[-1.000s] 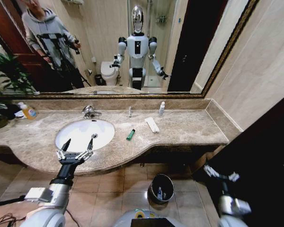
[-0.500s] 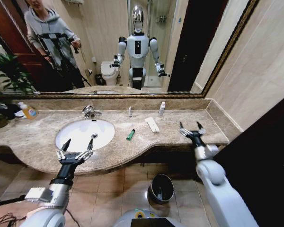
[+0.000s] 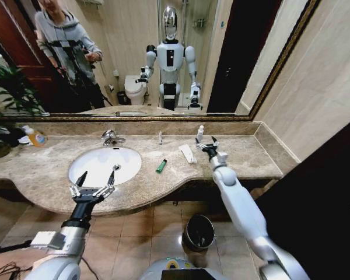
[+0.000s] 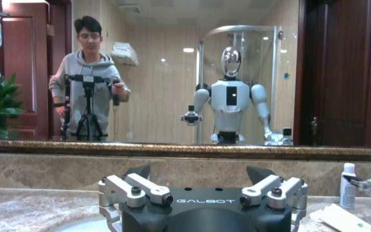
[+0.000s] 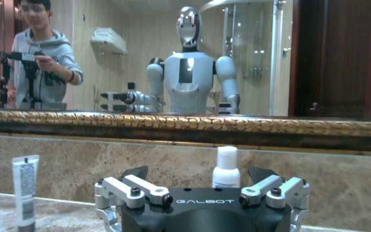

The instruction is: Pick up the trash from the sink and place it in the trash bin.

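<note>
The little white bottle (image 3: 199, 133) stands upright at the back edge of the countertop (image 3: 245, 156), against the marble backsplash, and my right gripper (image 3: 207, 143) hangs just in front of it with its jaws spread, gripping nothing. In my right wrist view the bottle (image 5: 226, 166) sits between my parted fingers, so the line looks good. It is slim and tall, though, and I judge that a finger brushing it off-centre would tip it or push it against the wall. The flat white packet (image 3: 187, 153) lies just beside my wrist towards the sink (image 3: 104, 164); my forearm could sweep it. The green stick (image 3: 161, 165) lies nearer the front edge, and the thin upright piece (image 3: 160, 137) stands by the back edge. The trash bin (image 3: 198, 232) waits on the floor below the curved front edge.

Half a second ago my right gripper was near the countertop's right end; it has since swung in towards the bottle. My left gripper (image 3: 93, 185) hovers open over the sink's front rim, where it was before.
</note>
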Controlling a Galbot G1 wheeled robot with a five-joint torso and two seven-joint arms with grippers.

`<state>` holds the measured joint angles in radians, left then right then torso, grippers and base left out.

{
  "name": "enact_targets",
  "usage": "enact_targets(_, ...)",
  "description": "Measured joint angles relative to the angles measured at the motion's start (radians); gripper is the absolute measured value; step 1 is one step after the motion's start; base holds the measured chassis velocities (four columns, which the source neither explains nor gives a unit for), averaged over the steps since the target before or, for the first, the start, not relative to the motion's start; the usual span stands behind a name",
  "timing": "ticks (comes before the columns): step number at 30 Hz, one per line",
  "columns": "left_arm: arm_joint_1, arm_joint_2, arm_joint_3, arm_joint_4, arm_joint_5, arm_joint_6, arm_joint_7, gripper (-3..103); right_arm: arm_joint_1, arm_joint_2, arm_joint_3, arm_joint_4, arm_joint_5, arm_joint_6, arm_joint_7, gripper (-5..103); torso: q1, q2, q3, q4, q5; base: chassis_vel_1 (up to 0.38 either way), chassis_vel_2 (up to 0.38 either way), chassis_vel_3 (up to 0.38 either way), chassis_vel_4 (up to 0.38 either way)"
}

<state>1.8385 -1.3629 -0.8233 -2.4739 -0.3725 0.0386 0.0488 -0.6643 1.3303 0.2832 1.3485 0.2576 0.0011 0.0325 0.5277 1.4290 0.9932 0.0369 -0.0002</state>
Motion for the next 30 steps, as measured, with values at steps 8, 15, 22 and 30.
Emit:
enact_targets(8, 0.0, 0.0, 0.0, 0.0, 0.0, 0.0, 0.0, 100, 0.083, 0.058, -0.011, -0.148, -0.049, 0.047, -0.002, 100, 0.0, 0.0, 0.0, -0.0001, 0.0002, 0.0, 0.0, 0.0, 0.0)
enact_targets(15, 0.0, 0.0, 0.0, 0.0, 0.0, 0.0, 0.0, 100, 0.168, 0.106, 0.057, -0.307, -0.109, 0.088, -0.02, 100, 0.0, 0.0, 0.0, -0.0001, 0.0, 0.0, 0.0, 0.0, 0.0)
enact_targets(22, 0.0, 0.0, 0.0, 0.0, 0.0, 0.0, 0.0, 100, 0.236, 0.122, 0.105, -0.431, -0.179, 0.108, -0.02, 100, 0.0, 0.0, 0.0, 0.0, 0.0001, 0.0, 0.0, 0.0, 0.0)
enact_targets(30, 0.0, 0.0, 0.0, 0.0, 0.0, 0.0, 0.0, 100, 0.212, 0.106, 0.124, -0.401, -0.195, 0.109, -0.011, 79, 0.0, 0.0, 0.0, -0.0003, 0.0001, 0.0, 0.0, 0.0, 0.0)
